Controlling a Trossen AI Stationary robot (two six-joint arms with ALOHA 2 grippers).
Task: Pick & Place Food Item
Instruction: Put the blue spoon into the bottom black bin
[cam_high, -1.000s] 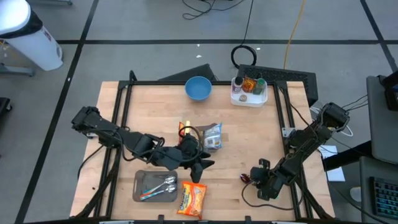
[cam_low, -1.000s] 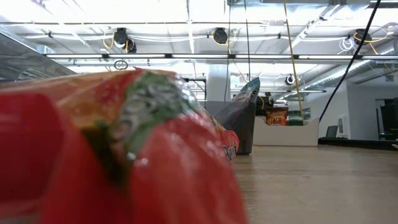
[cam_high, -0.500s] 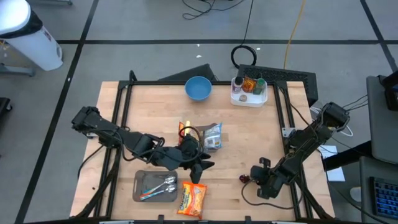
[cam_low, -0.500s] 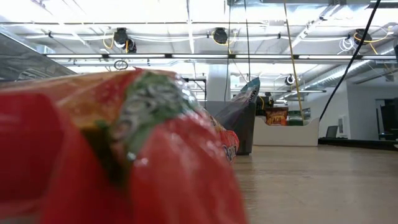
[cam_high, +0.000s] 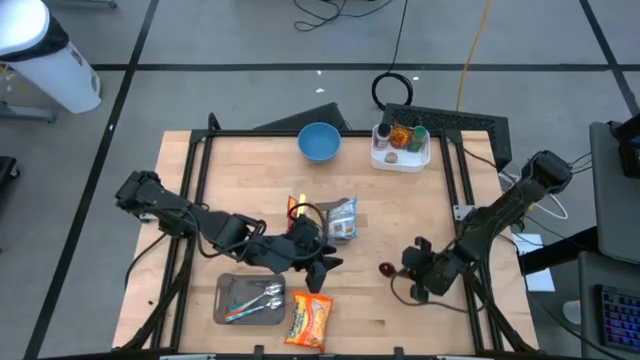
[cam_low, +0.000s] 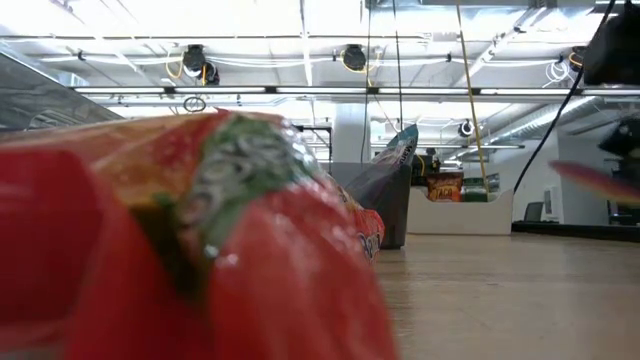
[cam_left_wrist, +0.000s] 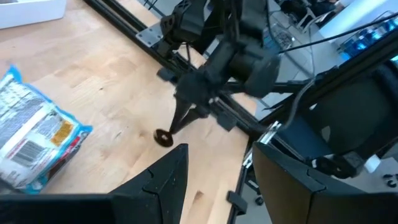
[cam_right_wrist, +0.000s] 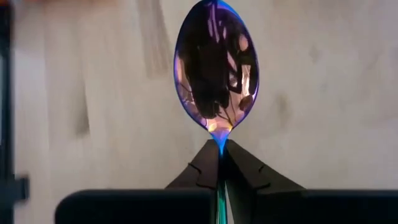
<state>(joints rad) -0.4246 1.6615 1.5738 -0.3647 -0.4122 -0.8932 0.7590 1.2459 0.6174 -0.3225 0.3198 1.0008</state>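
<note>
Two spoons in metal tray, bottles in white bin, right pincer clenched on spoon, left pincer released.

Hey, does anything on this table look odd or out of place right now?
Yes. The task is a food item, yet the right gripper is shut on a spoon, held above the bare wood right of the snack bags, not with the other cutlery in the tray.
</note>
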